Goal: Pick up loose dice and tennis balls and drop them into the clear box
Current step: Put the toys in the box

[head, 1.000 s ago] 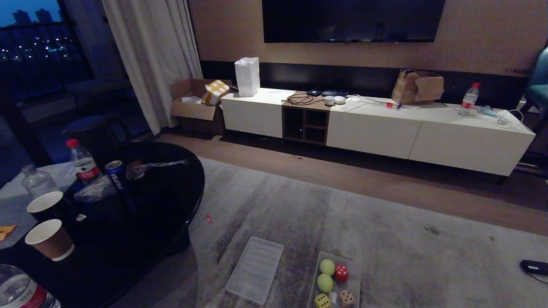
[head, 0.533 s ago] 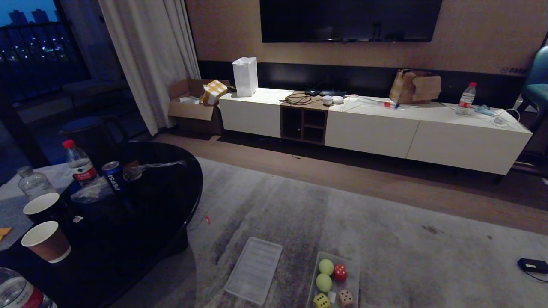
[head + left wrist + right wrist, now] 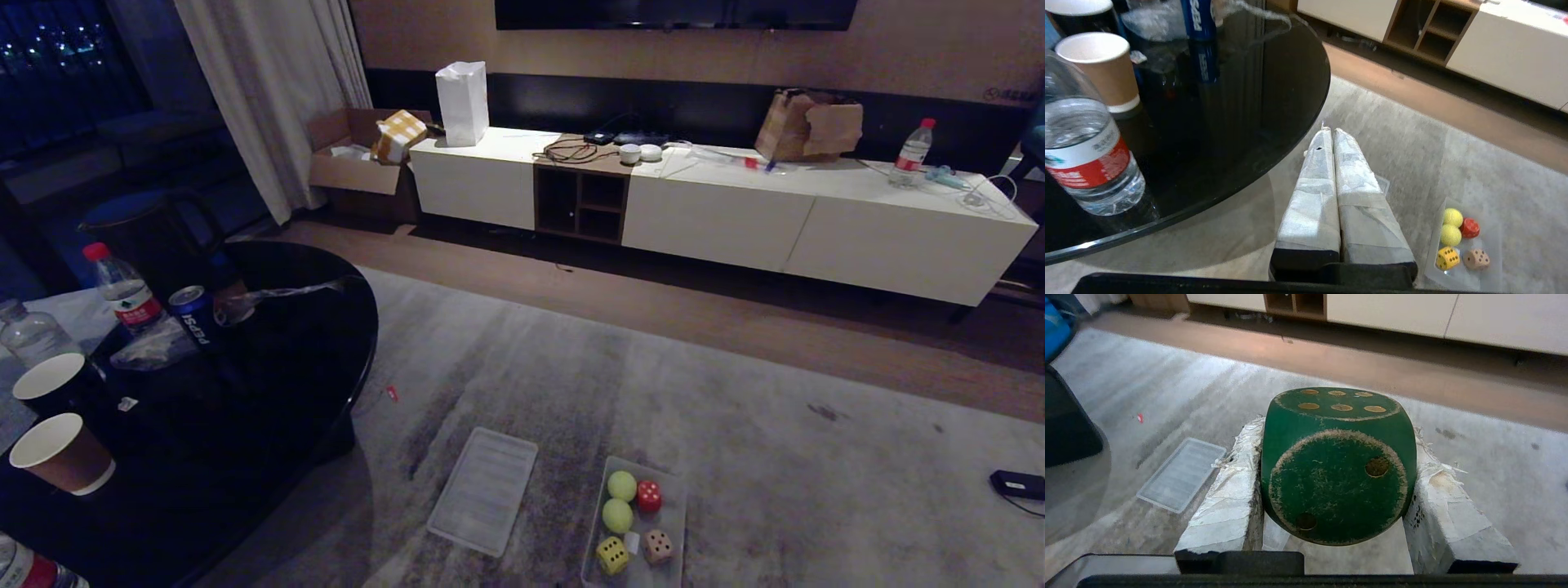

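While the right claw grips a green die, lid lies beside clear box.

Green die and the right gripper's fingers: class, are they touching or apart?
Touching. The right wrist view shows the green die clamped between the right gripper fingers, both taped pads pressed flat against its sides, with no gap showing.

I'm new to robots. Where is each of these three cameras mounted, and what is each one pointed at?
Head view: high on the robot, facing down the room at the rug and clear box; no arms show.
Left wrist view: behind the shut left gripper, beside the black table.
Right wrist view: behind the right gripper, clamped on the green die.
Shared: all three show the ribbed lid; head and left wrist show the clear box.
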Robot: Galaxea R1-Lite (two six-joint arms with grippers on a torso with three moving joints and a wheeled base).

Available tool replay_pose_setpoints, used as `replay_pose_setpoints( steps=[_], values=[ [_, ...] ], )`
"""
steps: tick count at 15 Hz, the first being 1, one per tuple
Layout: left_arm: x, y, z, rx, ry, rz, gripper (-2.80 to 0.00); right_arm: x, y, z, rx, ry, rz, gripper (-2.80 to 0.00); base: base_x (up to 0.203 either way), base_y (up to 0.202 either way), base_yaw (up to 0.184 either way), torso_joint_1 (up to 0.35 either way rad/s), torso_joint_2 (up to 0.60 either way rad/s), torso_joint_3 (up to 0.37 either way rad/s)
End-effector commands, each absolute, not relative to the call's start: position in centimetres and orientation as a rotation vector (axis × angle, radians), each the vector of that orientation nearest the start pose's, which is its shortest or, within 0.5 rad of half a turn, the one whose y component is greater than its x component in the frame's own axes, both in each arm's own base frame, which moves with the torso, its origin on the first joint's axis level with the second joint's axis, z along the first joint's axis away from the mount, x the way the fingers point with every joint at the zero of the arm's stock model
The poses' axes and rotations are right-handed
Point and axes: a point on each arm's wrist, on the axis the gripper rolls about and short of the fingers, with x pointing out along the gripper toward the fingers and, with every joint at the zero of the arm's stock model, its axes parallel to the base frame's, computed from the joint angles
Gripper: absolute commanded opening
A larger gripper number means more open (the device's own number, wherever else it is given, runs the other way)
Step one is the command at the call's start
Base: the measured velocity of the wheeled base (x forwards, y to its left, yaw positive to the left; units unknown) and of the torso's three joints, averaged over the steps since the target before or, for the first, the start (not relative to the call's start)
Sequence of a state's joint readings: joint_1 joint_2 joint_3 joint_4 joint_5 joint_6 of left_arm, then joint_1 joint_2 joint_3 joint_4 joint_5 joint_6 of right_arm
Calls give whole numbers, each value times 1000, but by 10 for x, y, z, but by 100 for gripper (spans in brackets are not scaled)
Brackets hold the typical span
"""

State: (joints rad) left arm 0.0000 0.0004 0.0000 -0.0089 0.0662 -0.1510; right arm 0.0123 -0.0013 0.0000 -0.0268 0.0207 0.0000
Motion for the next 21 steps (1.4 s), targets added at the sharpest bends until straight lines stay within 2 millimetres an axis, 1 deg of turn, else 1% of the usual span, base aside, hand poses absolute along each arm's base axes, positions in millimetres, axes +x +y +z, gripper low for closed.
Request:
replay_pose_setpoints(
  steps=[1,21],
  values=[
    [-23,1,76,-152,-14,66,-280,-22,0,76,0,-18,34,-280,0,0,0,1,1,-202],
    [-23,1,76,-152,-14,65,-280,-22,0,76,0,-18,34,-280,0,0,0,1,2,-201]
  ],
)
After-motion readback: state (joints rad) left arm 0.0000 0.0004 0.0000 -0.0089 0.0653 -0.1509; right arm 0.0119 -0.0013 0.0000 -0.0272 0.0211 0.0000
